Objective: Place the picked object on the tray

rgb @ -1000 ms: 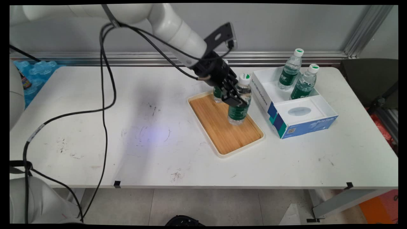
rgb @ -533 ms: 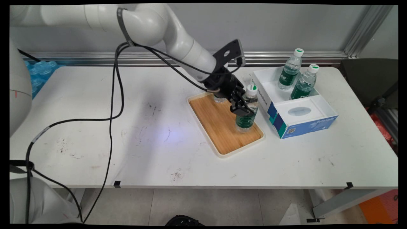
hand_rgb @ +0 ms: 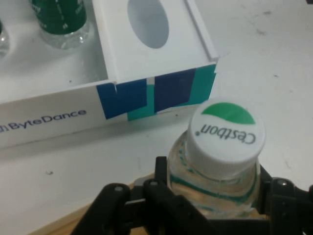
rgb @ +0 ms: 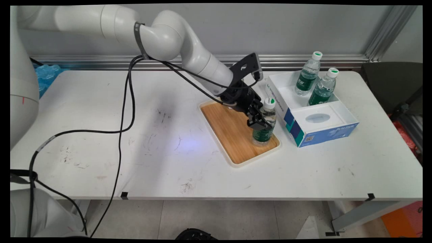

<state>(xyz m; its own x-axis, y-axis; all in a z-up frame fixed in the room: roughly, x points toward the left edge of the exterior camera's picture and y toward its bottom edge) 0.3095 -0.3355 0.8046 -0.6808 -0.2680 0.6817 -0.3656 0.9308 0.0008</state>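
Arm: I see it reach in from the upper left, black cables hanging down to the left of the tray.
Tray: wood-topped with a pale rim, flat on the table, my landmark for the rest.
Gripper: I read its fingers as clamped on the bottle's upper body, 1 on each side, just below the cap.
Bottle: upright at the tray's right, near corner, green label, white cap lettered Cestbon; I cannot tell if its base touches the wood.
Box: white and blue, just right of the tray, ByteDance on its side, an oval hole in its near part.
Other bottles: 2 stand upright in the box's far compartment, right of the tray, 1 left of the other.
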